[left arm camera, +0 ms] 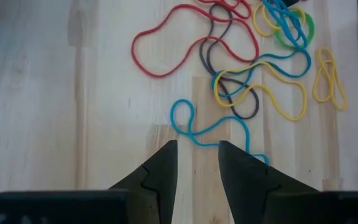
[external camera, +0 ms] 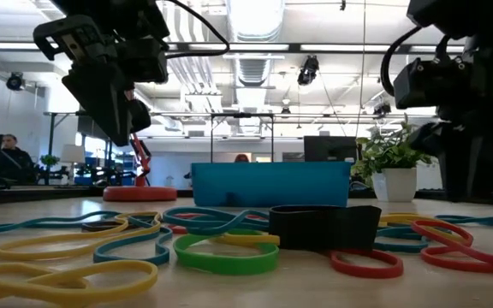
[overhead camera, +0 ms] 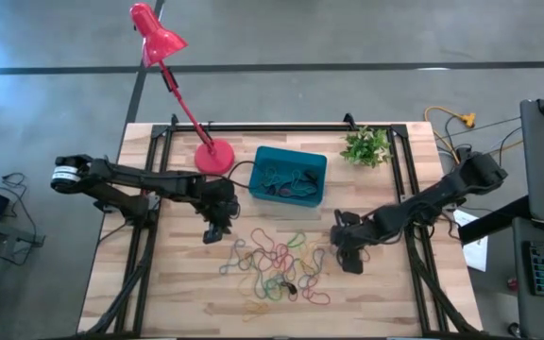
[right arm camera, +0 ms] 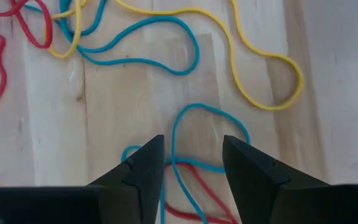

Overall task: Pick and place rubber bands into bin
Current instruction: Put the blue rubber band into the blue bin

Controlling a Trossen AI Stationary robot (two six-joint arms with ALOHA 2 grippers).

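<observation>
The rubber bands (overhead camera: 277, 269) lie in a loose tangle on the near middle of the wooden table (overhead camera: 173, 293), between the two arms, and more of them already sit inside the teal bin (overhead camera: 289, 176) just beyond the pile. They are thin, light, floppy loops that overlap one another, so a pinch on one strand is likely to drag its neighbours along. The flat black band (external camera: 325, 227) in the low view looks wider and stiffer than the rest.

The left gripper (overhead camera: 215, 229) hovers at the left edge of the pile, fingers (left arm camera: 160, 171) parted with nothing between them, a teal loop (left arm camera: 211, 129) just ahead of the tips. The right gripper (overhead camera: 348, 257) hangs at the right edge, fingers (right arm camera: 143, 163) parted and empty, straddling another teal loop (right arm camera: 211, 127) on the wood; it may be touching the strand, though the view does not settle that.

The best hold is probably a single free strand at the pile's outer edge, pinched low against the table where it lies apart from other bands.
</observation>
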